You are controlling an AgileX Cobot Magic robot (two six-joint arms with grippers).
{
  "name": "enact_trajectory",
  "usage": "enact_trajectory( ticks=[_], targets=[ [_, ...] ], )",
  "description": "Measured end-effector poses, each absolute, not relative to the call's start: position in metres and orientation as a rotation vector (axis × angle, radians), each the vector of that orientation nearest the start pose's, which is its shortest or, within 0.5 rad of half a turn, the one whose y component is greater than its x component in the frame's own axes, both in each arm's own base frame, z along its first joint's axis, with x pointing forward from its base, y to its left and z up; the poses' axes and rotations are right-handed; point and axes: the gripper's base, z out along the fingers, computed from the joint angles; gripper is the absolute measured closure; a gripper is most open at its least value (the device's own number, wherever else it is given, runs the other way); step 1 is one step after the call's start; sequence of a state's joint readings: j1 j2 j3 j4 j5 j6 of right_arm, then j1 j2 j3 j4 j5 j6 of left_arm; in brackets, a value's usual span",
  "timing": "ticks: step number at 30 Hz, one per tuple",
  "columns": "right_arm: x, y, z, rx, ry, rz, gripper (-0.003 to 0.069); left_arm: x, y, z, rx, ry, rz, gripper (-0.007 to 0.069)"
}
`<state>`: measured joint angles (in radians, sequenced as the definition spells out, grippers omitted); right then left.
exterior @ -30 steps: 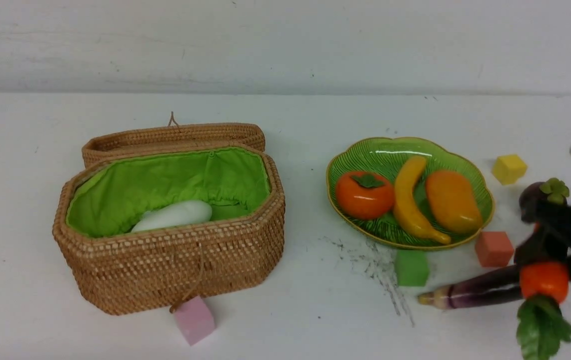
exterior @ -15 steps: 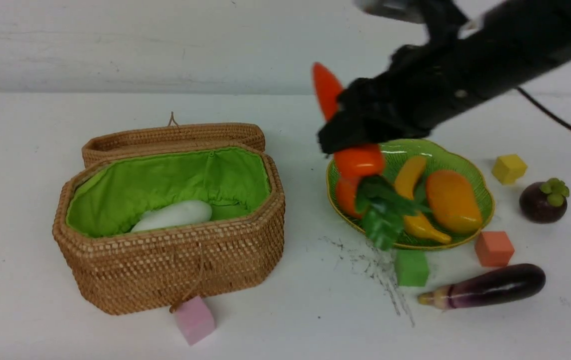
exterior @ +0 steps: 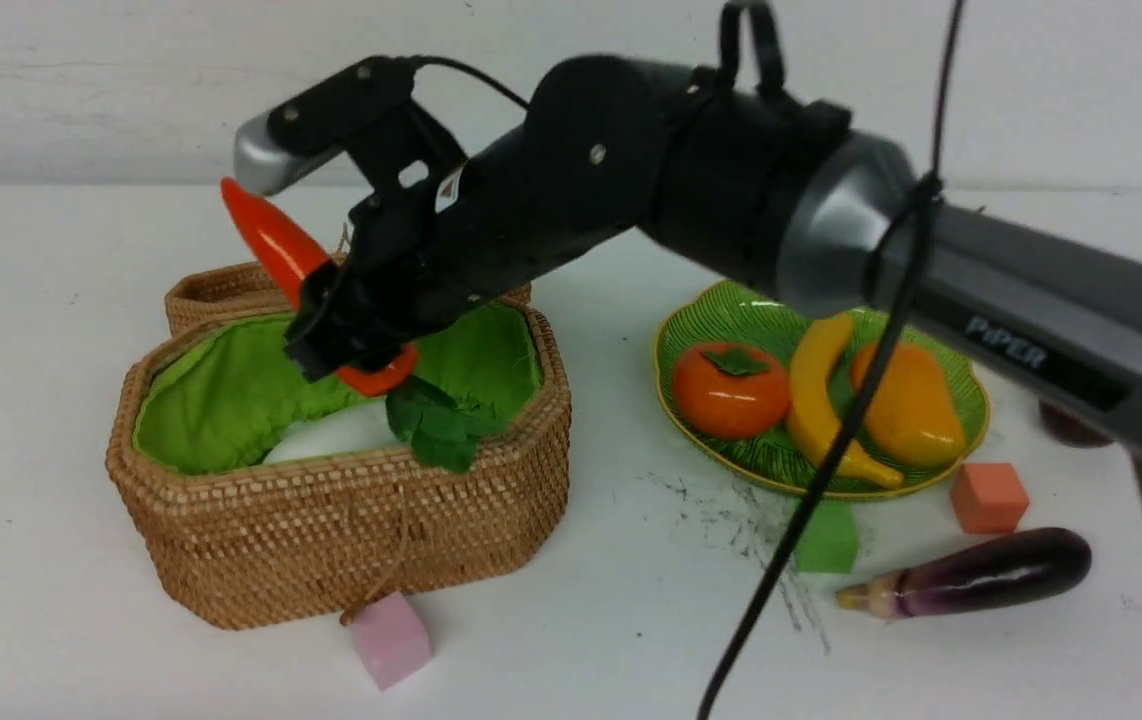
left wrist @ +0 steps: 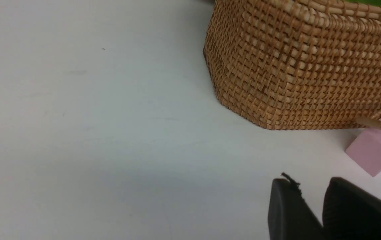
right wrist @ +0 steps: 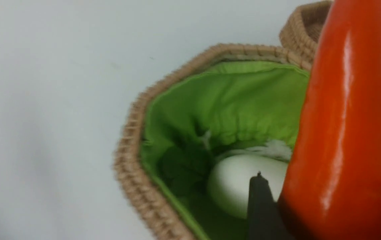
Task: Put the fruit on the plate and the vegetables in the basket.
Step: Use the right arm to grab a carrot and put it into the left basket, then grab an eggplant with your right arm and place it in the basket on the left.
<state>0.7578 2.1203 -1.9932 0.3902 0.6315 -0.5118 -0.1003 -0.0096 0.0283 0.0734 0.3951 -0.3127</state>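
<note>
In the front view, the pepper (exterior: 276,245) is clamped in the right jaws above the open basket (exterior: 331,530). Its long axis is tilted, with the tip pointed up and left and the leaves hung down. The eggplant (exterior: 971,575) is laid on the desk (exterior: 51,400), stem end leftward.

In the left wrist view, the left jaws are seen narrowly parted and empty, near the basket's wall.

In the right wrist view, the pepper's tip is pointed away from the camera, past the basket's far rim.

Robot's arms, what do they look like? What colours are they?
The right arm is a chunky black tube with a silver ring, a grey part lettered PiPER, and a thin black cable. The left arm's fingers are black too.
</note>
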Motion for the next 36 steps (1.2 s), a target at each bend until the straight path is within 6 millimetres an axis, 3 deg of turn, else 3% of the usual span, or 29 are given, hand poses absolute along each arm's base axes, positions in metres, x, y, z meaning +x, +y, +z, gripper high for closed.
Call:
enact_trajectory(
  ticks=[2,5,11,16,20,23,26,29,33,36],
  targets=[
    [0.355,0.363,0.295,-1.147,1.927,0.529,0.0285,0.052,-0.003,0.169,-0.157,1.895,-0.208,0.0457],
    [0.358,0.367,0.286,-1.16,1.913,0.489,0.0221,0.052,-0.003,0.169,-0.157,1.895,-0.208,0.0452],
    [0.357,0.368,0.287,-1.171,1.905,0.481,0.0022,0.052,-0.003,0.169,-0.157,1.895,-0.208,0.0445],
    [0.348,0.361,0.302,-1.224,1.914,0.459,-0.0022,0.052,-0.003,0.169,-0.157,1.895,-0.208,0.044],
    [0.337,0.328,0.347,-1.245,1.926,0.359,-0.0001,0.052,-0.003,0.169,-0.157,1.895,-0.208,0.0438],
    [0.336,0.272,0.388,-1.137,2.046,0.217,0.0042,0.052,-0.003,0.169,-0.157,1.895,-0.208,0.0435],
    [0.343,0.213,0.4,-0.957,2.239,0.124,0.0074,0.052,-0.003,0.169,-0.157,1.895,-0.208,0.043],
    [0.342,0.164,0.386,-0.906,2.403,0.041,0.0088,0.052,-0.003,0.169,-0.157,1.895,-0.208,0.0427],
    [0.331,0.127,0.354,-1.138,2.474,-0.047,0.009,0.052,-0.003,0.169,-0.157,1.895,-0.208,0.0426],
    [0.32,0.101,0.3,-1.559,2.442,-0.084,0.009,0.052,-0.003,0.169,-0.157,1.895,-0.208,0.0424]
  ],
)
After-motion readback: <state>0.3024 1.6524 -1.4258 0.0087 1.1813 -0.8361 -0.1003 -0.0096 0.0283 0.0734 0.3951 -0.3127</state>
